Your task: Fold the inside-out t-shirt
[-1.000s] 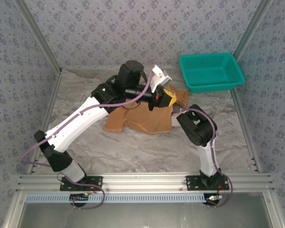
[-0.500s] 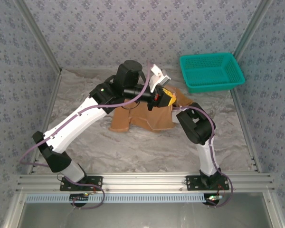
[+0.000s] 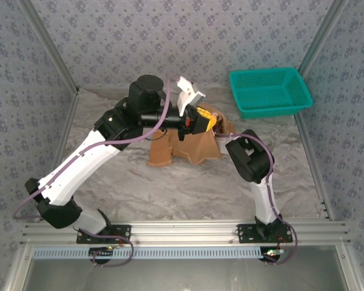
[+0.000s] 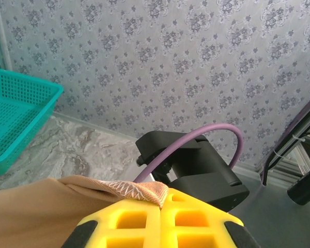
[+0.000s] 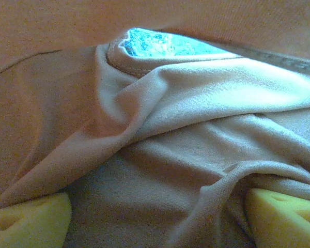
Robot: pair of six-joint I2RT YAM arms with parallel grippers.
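Observation:
The inside-out t-shirt is orange-tan and hangs bunched from my left gripper, its lower part resting on the table. In the left wrist view the left gripper is shut, with a stitched hem of the t-shirt pinched between its yellow fingers. My right arm reaches into the cloth from the right. In the right wrist view the right gripper is open, its yellow pads far apart, and loose folds of the t-shirt lie in front of and between them, unclamped.
A teal basket stands at the back right corner, and in the left wrist view the basket is at the left. Patterned walls close the back and sides. The marbled table stretches in front of the shirt.
My left gripper has pulled the shirt left and back, lifting and bunching it narrower. The right gripper's jaws have spread wider inside the cloth.

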